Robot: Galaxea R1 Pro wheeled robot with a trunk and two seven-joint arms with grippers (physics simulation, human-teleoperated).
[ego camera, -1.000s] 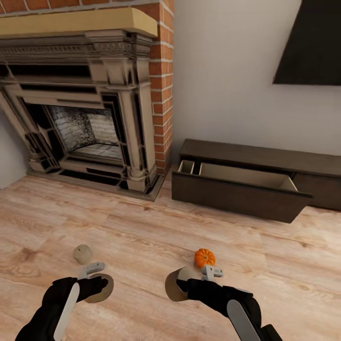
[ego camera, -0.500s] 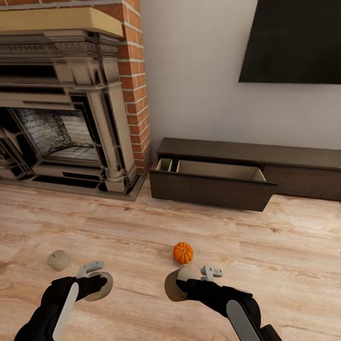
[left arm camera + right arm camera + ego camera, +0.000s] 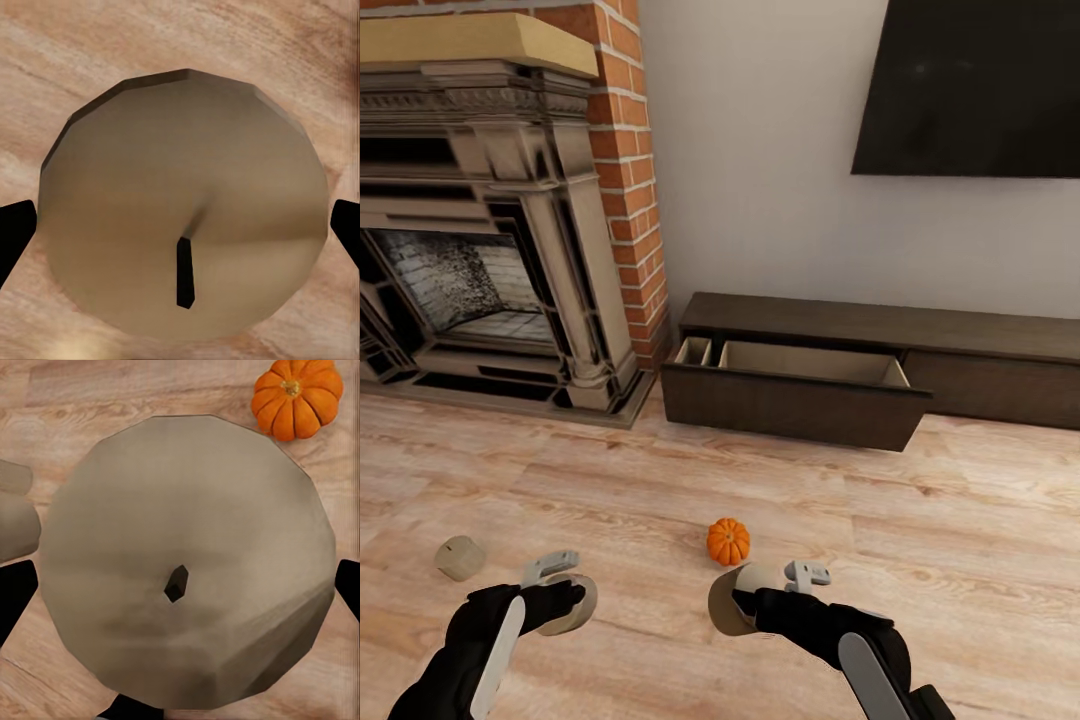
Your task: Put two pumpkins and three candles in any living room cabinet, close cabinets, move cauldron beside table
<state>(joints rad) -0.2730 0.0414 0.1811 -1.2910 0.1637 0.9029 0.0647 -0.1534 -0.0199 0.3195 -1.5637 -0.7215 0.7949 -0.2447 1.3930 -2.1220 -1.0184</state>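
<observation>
Each gripper holds a cream candle low over the wooden floor. My left gripper (image 3: 564,594) is shut on one candle (image 3: 576,612), whose wick end (image 3: 184,202) sits between the dark fingers (image 3: 15,241). My right gripper (image 3: 741,600) is shut on a second candle (image 3: 722,606), seen close up (image 3: 187,562). An orange pumpkin (image 3: 728,541) lies on the floor just beyond the right gripper and also appears in the right wrist view (image 3: 296,397). A third candle (image 3: 460,557) lies loose on the floor, left of the left gripper. The dark cabinet (image 3: 880,325) stands against the wall with its left drawer (image 3: 790,405) pulled open, its beige inside bare.
A brick fireplace (image 3: 490,250) with a raised hearth fills the left side. A black TV (image 3: 970,90) hangs on the wall above the cabinet. Bare floorboards (image 3: 810,490) stretch between my grippers and the open drawer.
The camera has swung right, so fireplace, cabinet, pumpkin and loose candle sit further left in the picture. Both grippers still hold their candles in the same pose.
</observation>
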